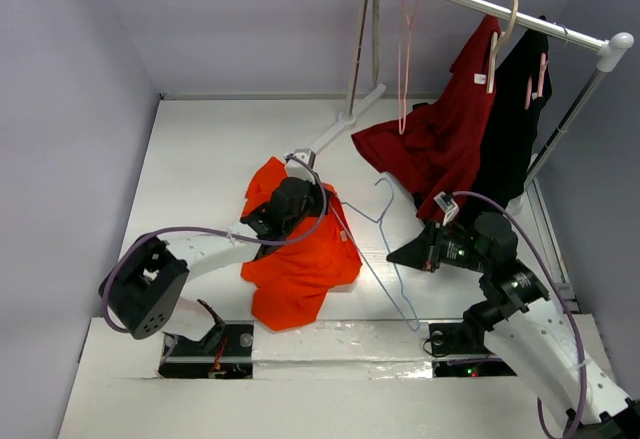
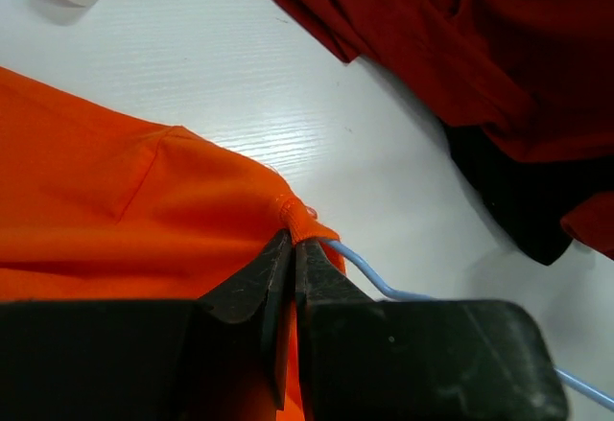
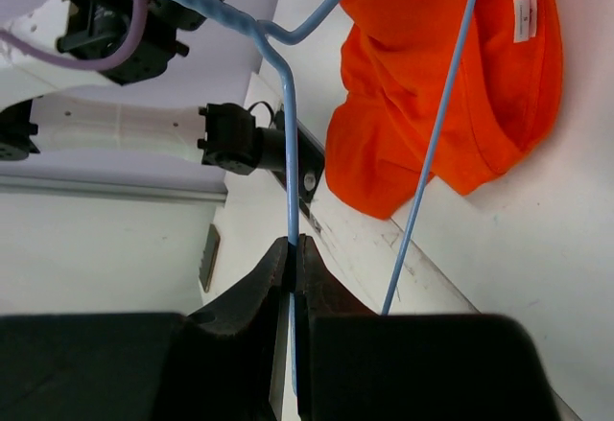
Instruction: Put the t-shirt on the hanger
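Clamped together, the jaws of the left gripper (image 2: 293,239) are held on a stitched edge of the t-shirt (image 2: 96,200), with a small fold of orange cloth pinched between the tips. Just to the right of that pinch, the light-blue wire of the hanger (image 2: 365,272) is met by the cloth edge. Whether the wire is already inside the garment cannot be told.

The right gripper (image 3: 293,244) is likewise closed, with one thin wire of the hanger gripped between its tips.

From above, the hanger is seen to lie right of the t-shirt and touching its right edge. Its longest wire runs diagonally from that edge toward the near side of the table (image 1: 200,159), and its hook is turned away from the arms. The hanger is therefore judged to need sliding leftward into the cloth held by the left arm.

The t-shirt is bright orange, crumpled and lying between the arms, nearer the left one. A white tag (image 3: 523,18) is exposed.
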You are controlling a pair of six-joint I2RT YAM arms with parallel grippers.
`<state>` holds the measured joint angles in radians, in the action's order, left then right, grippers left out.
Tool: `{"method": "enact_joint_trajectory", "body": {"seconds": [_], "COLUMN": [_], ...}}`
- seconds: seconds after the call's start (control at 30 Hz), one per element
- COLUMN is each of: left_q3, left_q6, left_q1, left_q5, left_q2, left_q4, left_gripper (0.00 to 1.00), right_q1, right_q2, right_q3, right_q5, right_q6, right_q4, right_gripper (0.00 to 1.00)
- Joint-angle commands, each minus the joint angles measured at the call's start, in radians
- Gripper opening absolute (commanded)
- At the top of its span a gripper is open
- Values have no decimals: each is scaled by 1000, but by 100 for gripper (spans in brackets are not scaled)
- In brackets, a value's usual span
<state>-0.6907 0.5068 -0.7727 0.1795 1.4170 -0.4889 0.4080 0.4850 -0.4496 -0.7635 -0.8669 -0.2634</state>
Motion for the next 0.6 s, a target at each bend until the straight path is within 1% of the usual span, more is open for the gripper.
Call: {"method": "enact_joint_trajectory", "body": {"seconds": [0.0, 0.03, 0.07, 0.13, 0.17, 0.2, 0.23, 0.27, 0.3, 0.37, 0.5, 0.57], "left_q3": [13, 13, 14, 14, 14, 16, 16, 16, 11, 13, 34, 36], "left_q6": [12, 12, 13, 21, 24, 29, 30, 35, 38, 45, 62, 61], "left_q1": [-10, -10, -10, -20, -20, -30, -30, -39, -48, -48, -59, -59], "left_q5": [-2, -5, -6, -15, -24, -26, -26, -18, -8, 36, 87, 112], "left_q2": [-78, -84, -89, -107, -115, -133, -145, -159, -186, -225, -352, -383], "left_q4": [-33, -28, -27, -20, -19, -14, -7, 7, 48, 91, 183, 210], "left_gripper": [0, 0, 0, 0, 0, 0, 0, 0, 0, 0, 0, 0], "right_q1": [54, 73, 127, 195, 230, 291, 319, 343, 377, 388, 397, 406], "right_q2": [19, 32, 46, 102, 122, 141, 156, 174, 181, 194, 231, 253], "right_q3": [23, 26, 34, 34, 32, 26, 22, 22, 19, 23, 63, 65], "right_q5": [65, 85, 125, 183, 252, 286, 324, 404, 443, 531, 578, 587], "right_q6": [-83, -89, -92, -81, -75, -67, -45, -31, 0, 28, 39, 42], "right_q4": [219, 251, 286, 329, 346, 360, 386, 403, 417, 450, 587, 654], "right_gripper": [0, 0, 0, 0, 0, 0, 0, 0, 0, 0, 0, 0]}}
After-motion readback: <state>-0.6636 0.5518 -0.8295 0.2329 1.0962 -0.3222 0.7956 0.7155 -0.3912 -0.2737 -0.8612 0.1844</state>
